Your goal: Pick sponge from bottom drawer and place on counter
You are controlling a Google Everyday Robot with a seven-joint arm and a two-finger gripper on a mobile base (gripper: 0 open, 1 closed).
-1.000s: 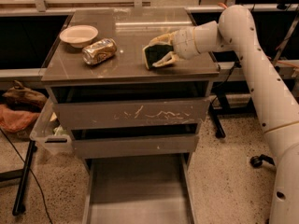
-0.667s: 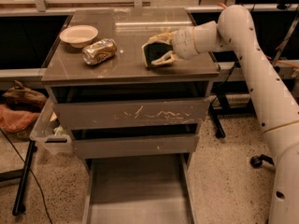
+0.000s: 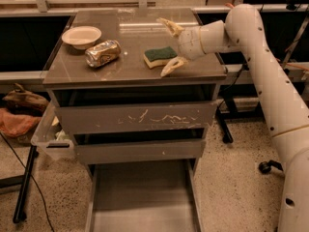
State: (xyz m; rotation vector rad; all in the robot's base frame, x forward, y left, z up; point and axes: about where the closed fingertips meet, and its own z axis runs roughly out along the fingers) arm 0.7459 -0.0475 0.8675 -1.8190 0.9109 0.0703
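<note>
The sponge (image 3: 159, 56), dark green on top over a yellow body, lies flat on the counter (image 3: 135, 71) right of centre. My gripper (image 3: 170, 47) is just to its right, above the counter, open, with one finger behind the sponge and one in front of it. The fingers (image 3: 172, 65) do not hold the sponge. The bottom drawer (image 3: 142, 199) is pulled out below the cabinet and its grey floor is bare.
A crushed gold can (image 3: 102, 53) lies on the counter's left half, with a pale bowl (image 3: 81, 36) behind it. Two scratched grey drawers (image 3: 135, 118) are shut. A clear bin (image 3: 50, 134) hangs at the cabinet's left side.
My gripper has opened and let go of the sponge, which now lies flat on the counter. The gripper has stayed in about the same place.
</note>
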